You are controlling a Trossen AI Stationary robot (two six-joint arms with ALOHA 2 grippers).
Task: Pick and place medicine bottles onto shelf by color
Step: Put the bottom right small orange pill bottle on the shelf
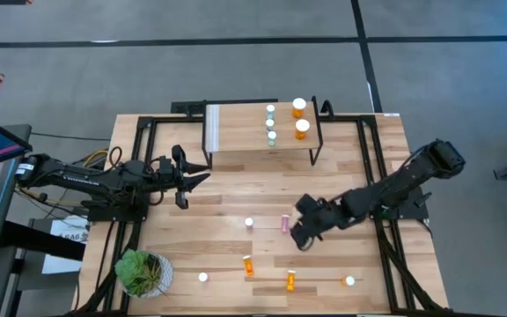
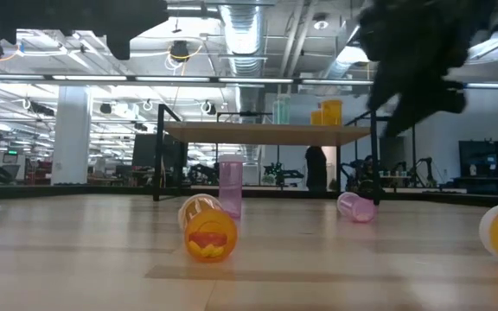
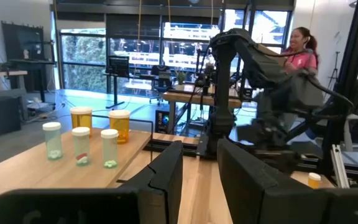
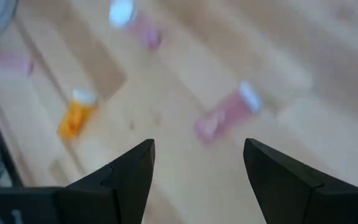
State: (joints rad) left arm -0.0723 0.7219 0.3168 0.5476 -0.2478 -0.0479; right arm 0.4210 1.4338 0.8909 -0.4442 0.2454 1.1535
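Note:
The shelf stands at the table's far middle and carries three pale green bottles and two wider orange bottles, all upright. A pink bottle lies on its side mid-table, and another pink one stands upright to its left. Two orange bottles lie nearer the front edge. My right gripper hovers open, tipped down, just right of the lying pink bottle, touching nothing. My left gripper waits mostly closed at the table's left, raised, facing the shelf.
A potted plant sits at the near left corner. Two more white-capped bottles stand near the front edge. Black frame rails run along the table's sides. A person is in the room beyond the table.

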